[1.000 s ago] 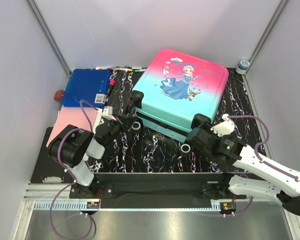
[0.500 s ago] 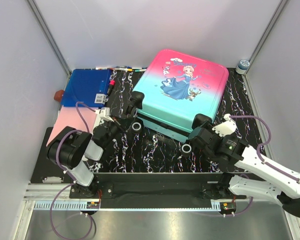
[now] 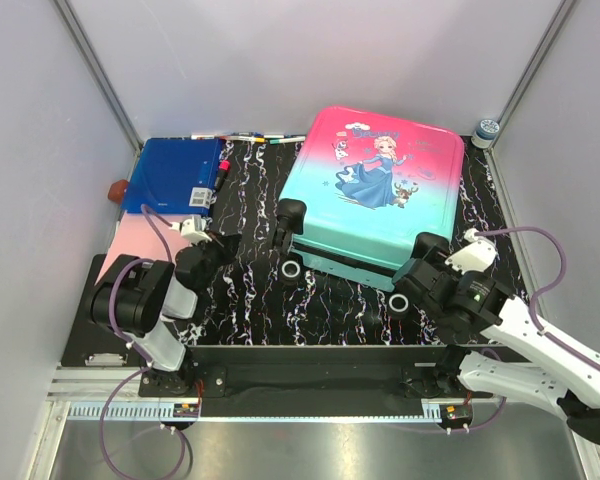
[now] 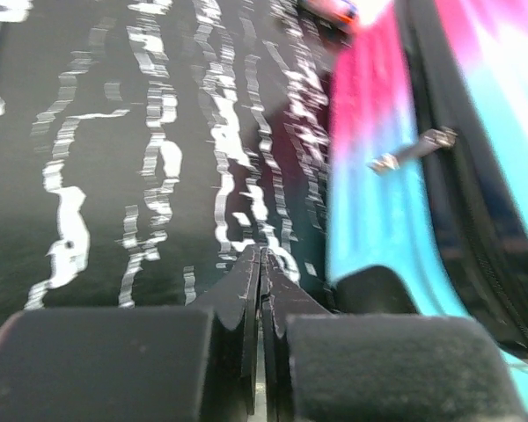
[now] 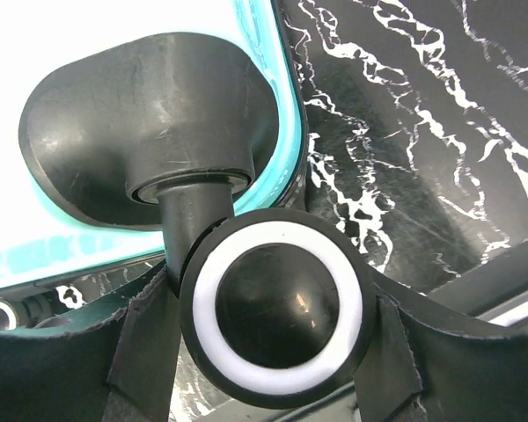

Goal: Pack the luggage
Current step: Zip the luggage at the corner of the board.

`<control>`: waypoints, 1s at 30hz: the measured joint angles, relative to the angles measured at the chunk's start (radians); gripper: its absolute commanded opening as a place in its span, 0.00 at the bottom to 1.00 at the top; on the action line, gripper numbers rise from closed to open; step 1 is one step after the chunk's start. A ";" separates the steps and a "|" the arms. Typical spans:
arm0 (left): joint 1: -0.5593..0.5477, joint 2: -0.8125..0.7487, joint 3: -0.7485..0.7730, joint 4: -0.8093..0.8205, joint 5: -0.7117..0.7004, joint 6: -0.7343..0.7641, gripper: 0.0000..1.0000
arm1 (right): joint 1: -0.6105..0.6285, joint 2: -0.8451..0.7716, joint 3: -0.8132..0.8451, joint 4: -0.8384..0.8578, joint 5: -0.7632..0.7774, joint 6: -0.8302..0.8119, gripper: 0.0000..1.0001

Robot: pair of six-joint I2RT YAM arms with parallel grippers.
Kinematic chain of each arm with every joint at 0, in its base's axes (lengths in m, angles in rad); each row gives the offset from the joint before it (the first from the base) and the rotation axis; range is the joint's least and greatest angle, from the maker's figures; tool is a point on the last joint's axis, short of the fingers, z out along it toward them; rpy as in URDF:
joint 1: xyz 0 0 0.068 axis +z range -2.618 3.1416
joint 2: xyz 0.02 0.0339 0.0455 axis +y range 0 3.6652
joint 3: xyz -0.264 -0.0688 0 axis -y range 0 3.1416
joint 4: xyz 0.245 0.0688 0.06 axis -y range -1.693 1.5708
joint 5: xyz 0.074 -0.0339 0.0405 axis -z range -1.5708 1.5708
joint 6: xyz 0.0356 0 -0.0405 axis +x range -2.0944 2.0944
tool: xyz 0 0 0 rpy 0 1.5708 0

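right gripper point(image 3: 408, 290) jaws pinching black white-ringed wheel point(image 5: 277, 308) at 5 o'clock corner of pink-to-teal hard-shell princess suitcase point(image 3: 375, 195). left gripper point(image 4: 260, 257) jaws pressed together, empty, at suitcase's 8 o'clock.

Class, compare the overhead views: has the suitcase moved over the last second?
Yes. The luggage has slid to the right, away from the blue folder, which has stayed put.

nothing readable: luggage point(image 3: 375, 185) lettering, blue folder point(image 3: 165, 170) label too small
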 measured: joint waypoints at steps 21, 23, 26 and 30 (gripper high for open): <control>-0.181 -0.322 0.007 -0.182 -0.022 0.120 0.68 | -0.021 0.312 0.435 0.283 -0.108 -0.451 1.00; -0.181 -0.338 0.007 -0.243 -0.044 0.125 0.70 | -0.012 0.365 0.435 0.372 -0.194 -0.471 1.00; -0.181 -0.364 0.008 -0.354 -0.069 0.124 0.72 | 0.033 0.457 0.449 0.472 -0.277 -0.480 1.00; -0.181 -0.433 0.016 -0.517 -0.084 0.124 0.73 | 0.110 0.612 0.508 0.582 -0.363 -0.471 1.00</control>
